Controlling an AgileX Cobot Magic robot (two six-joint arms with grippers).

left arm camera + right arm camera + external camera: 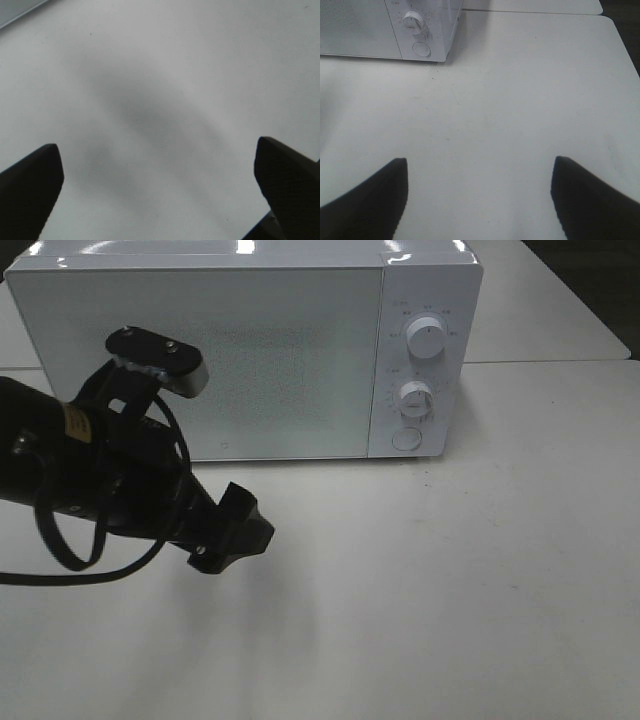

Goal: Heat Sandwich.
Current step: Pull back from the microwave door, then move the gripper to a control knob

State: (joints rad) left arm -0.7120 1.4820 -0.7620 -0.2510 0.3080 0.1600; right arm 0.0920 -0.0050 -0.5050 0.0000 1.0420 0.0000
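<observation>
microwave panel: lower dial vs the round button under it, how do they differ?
The lower dial stands out from the control panel with a grip bar; the round button looks flat. Printed marks ring the lower dial; the round button has none. Both are white and round, right of the microwave door.

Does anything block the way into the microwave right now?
Yes: the microwave door is shut. The left gripper hangs open and empty in front of it. No sandwich shows in any view.
</observation>
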